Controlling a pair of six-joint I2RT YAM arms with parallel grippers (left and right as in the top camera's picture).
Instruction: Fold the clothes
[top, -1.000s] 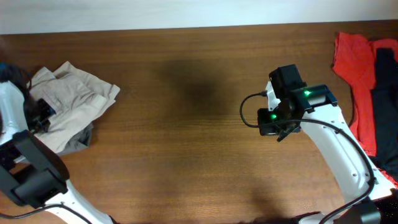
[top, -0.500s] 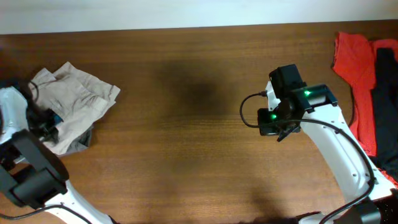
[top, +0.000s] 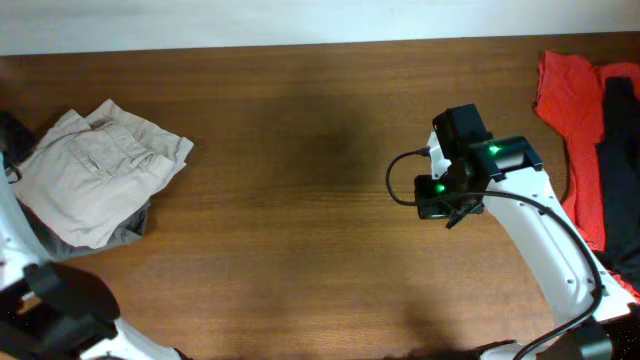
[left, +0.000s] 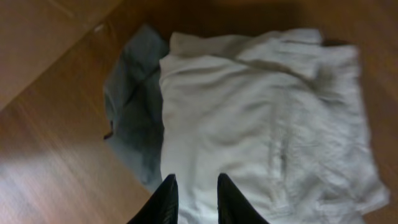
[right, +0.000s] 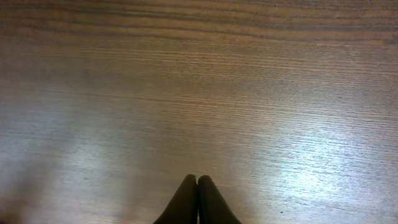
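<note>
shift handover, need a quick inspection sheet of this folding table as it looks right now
surface: brown wooden table, the middle bare
job's things: beige shorts bunched in a folded heap at the left, lying over a gray garment; red garment and black garment spread unfolded at the right edge
clutter: nothing seen
grippers: left gripper above the shorts, jaws a little apart, holding nothing; right gripper shut, empty, over bare wood
cables: black cable looping off the right arm's wrist, clear of the clothes
surroundings: pale strip beyond the far table edge, cannot tell what it is
</note>
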